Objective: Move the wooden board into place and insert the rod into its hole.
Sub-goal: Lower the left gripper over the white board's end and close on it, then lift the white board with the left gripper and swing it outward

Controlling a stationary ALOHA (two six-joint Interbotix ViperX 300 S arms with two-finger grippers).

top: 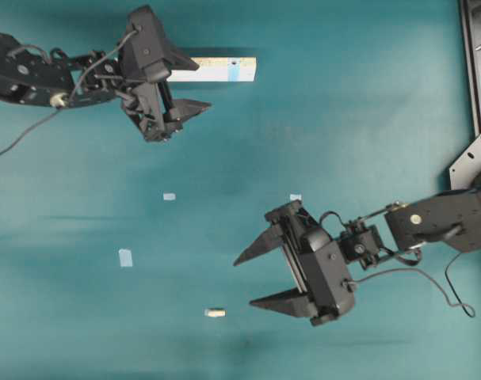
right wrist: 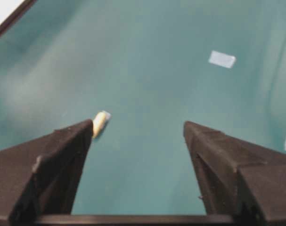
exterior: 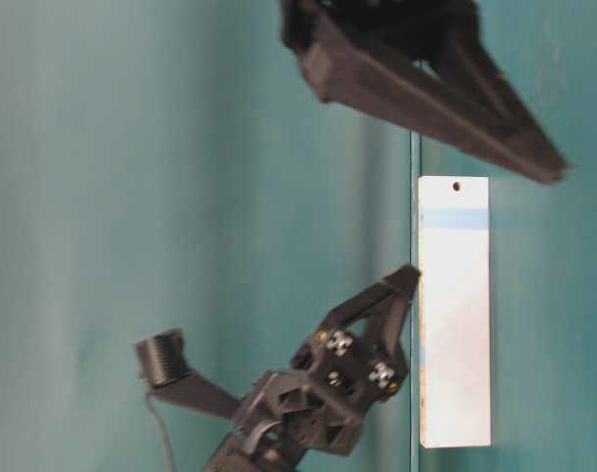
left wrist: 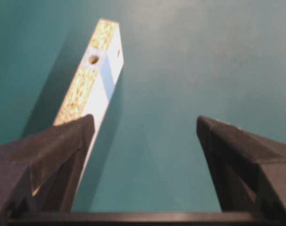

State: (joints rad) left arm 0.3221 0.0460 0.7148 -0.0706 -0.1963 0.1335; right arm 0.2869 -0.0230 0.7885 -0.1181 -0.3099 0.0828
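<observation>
Pale wooden board (top: 216,70) lies at upper centre beside the released left pincer (top: 194,84), while the rod (top: 215,313) rests lower centre, near the released right pincer (top: 260,279).

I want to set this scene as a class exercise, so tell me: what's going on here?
Two robot arms work over a teal table, and neither holds anything. The left gripper is open beside the wooden board, which lies at the table's far edge with its hole empty. The right gripper is open too, hanging near the rod, which lies loose on the table. Small blue tape squares dot the cloth between them.
</observation>
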